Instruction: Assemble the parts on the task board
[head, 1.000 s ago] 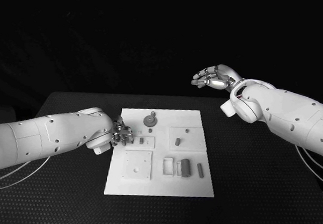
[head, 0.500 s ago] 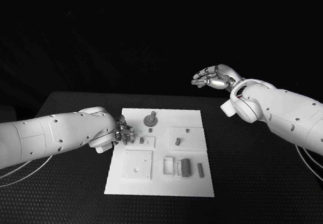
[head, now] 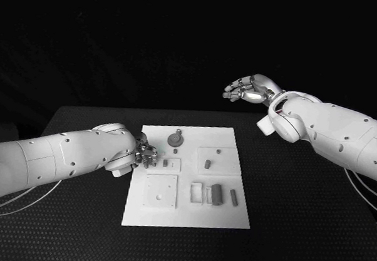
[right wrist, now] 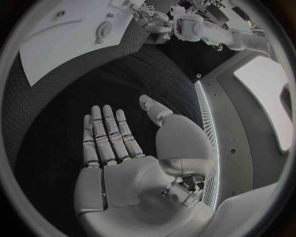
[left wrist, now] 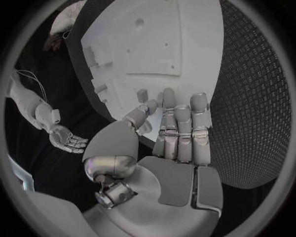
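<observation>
The white task board (head: pixel 189 209) lies in the middle of the black table. My left hand (head: pixel 144 156) is at the board's left edge, fingertips over it beside a small dark part (head: pixel 164 163). In the left wrist view my left hand (left wrist: pixel 179 143) has bent fingers, the thumb reaches toward a small part (left wrist: pixel 142 94) on the board (left wrist: pixel 154 44), and another is most likely held between thumb and forefinger. My right hand (head: pixel 250 90) hangs high behind the table's back edge, holding nothing. The right wrist view shows my right hand (right wrist: pixel 123 148) with palm flat and fingers close together.
On the board sit a round knobbed piece (head: pixel 175 140), a small peg (head: pixel 207 164), a white block (head: pixel 196 193) and two dark bars (head: pixel 218 195). Black table (head: pixel 308 206) surrounds the board. My right hand (left wrist: pixel 66 140) also appears in the left wrist view.
My left hand has crept slightly right, further onto the board's left edge. The right arm and hand have not moved.
</observation>
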`<action>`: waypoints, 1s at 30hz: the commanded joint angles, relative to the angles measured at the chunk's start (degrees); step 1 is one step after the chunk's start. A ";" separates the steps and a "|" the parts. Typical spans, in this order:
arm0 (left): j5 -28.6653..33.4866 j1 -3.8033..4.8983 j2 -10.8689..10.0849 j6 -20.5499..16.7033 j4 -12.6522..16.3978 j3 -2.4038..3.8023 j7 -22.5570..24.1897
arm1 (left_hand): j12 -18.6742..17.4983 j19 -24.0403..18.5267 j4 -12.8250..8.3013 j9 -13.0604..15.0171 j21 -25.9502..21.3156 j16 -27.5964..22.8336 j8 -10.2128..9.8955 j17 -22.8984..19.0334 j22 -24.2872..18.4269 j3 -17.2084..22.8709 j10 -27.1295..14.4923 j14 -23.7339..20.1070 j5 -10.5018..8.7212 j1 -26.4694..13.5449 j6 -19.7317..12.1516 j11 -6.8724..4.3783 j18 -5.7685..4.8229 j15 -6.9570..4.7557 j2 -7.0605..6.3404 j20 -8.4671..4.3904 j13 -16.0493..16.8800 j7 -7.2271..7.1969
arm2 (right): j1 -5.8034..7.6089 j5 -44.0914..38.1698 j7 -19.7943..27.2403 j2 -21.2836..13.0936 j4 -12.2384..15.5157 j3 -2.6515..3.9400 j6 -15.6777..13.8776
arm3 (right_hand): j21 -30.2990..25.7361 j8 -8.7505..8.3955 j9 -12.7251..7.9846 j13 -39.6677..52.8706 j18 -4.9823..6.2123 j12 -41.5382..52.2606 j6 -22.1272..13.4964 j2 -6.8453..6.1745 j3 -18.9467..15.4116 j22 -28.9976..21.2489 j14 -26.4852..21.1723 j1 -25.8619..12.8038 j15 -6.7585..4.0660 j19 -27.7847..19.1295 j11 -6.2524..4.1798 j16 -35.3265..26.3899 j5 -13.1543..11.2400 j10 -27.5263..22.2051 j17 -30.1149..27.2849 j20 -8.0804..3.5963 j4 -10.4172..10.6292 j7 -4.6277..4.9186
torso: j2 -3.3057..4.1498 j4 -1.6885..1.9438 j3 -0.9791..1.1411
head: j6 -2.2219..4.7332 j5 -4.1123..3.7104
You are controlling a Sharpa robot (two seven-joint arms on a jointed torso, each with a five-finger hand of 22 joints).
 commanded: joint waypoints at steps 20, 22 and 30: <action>-0.17 -0.19 1.87 2.79 -3.00 -0.03 1.04 | 0.44 -0.33 -0.02 0.59 0.70 -0.03 0.17 0.63 1.24 0.58 -0.06 -0.04 -3.89 1.02 2.36 0.21 2.75 -0.37 1.46 -0.55 0.36 -1.77 | -0.02 -0.11 0.34 0.12 0.19 0.02 0.82 | -0.44 0.27 -0.15 -0.01 -0.32 -0.36 -0.52 -0.16 -0.07 0.11 0.47 0.29 -0.06 0.51 -0.03 -0.27 0.02 0.55 0.09 0.08 0.28 2.13 | 0.00 0.02 -0.04 | -0.33 -0.18; -0.18 -0.19 1.81 3.58 -2.87 -0.03 1.01 | 0.44 -0.34 -0.02 0.61 0.71 -0.03 0.17 0.64 1.23 0.58 -0.07 -0.04 -3.95 1.03 2.35 0.21 2.75 -0.37 1.46 -0.55 0.36 -1.77 | -0.02 -0.11 0.33 0.09 0.18 0.02 0.89 | -0.45 0.27 -0.16 -0.01 -0.32 -0.36 -0.53 -0.16 -0.07 0.12 0.47 0.29 -0.06 0.51 -0.03 -0.27 0.02 0.55 0.09 0.08 0.28 2.13 | -0.02 0.01 -0.02 | -0.29 -0.16; -0.54 -0.20 1.71 6.11 -2.68 -0.03 0.77 | 0.43 -0.37 -0.01 0.64 0.71 -0.06 0.15 0.65 1.23 0.58 -0.10 -0.05 -4.03 1.05 2.30 0.22 2.74 -0.37 1.43 -0.55 0.36 -1.75 | -0.02 -0.11 0.32 0.00 0.22 0.02 0.84 | -0.49 0.29 -0.18 -0.01 -0.32 -0.38 -0.53 -0.17 -0.08 0.14 0.47 0.30 -0.06 0.52 -0.03 -0.28 0.02 0.56 0.10 0.08 0.29 2.13 | 0.00 0.04 -0.03 | -0.36 -0.24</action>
